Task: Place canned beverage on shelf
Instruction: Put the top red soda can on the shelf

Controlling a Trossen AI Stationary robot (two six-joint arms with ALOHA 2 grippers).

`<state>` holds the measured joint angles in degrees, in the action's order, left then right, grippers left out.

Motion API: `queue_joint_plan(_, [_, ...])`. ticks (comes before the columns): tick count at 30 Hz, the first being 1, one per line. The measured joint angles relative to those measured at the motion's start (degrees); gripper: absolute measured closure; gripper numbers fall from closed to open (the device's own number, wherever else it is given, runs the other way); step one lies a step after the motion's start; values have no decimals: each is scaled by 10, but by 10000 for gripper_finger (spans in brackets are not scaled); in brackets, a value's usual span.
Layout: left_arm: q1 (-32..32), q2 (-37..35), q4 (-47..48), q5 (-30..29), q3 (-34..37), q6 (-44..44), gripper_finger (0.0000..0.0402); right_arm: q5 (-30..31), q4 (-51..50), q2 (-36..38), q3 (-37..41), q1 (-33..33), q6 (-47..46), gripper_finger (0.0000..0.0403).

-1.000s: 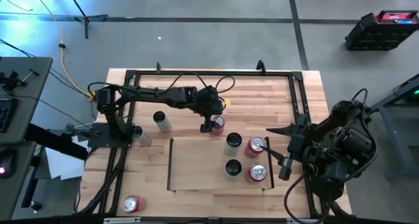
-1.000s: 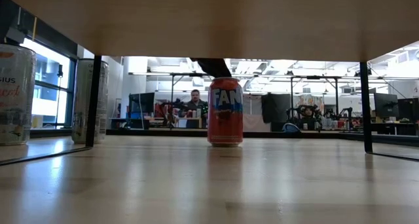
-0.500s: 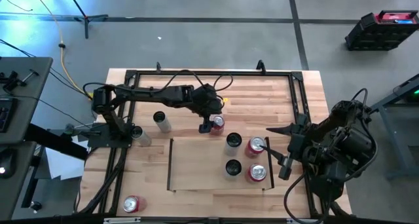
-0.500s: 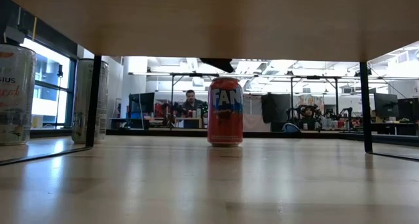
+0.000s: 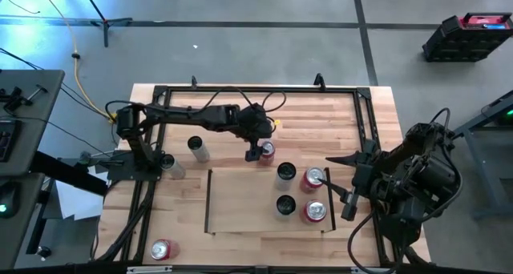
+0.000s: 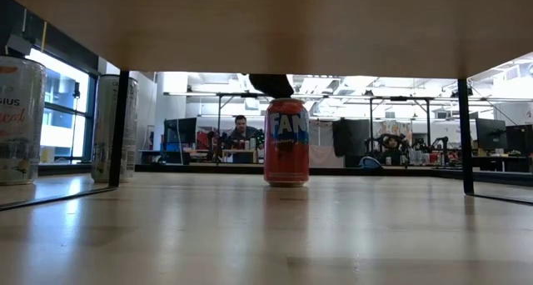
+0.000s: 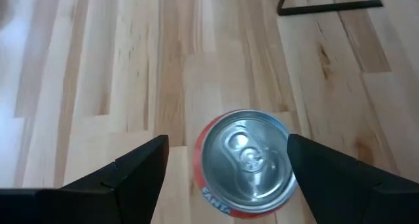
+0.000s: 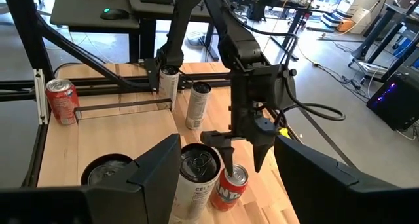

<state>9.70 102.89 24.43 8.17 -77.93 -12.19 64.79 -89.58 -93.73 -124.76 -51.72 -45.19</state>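
Your left gripper (image 5: 258, 153) hovers spread above the orange can (image 5: 266, 151), just beyond the shelf (image 5: 240, 200), fingers straddling it, positioned for grasping.

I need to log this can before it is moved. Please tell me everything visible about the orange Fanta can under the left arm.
The orange Fanta can stands upright on the wooden tabletop, just beyond the shelf. It looks like metal, with a silver top, unopened tab and white lettering on a blue patch. The left gripper hangs open above it, one finger on each side; no contact is visible.
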Motion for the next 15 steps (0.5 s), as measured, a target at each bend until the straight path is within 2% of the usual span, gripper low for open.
queue_joint_plan(15, [0,0,10,-4,0,6,79,3,0,0,0,0,1,172])
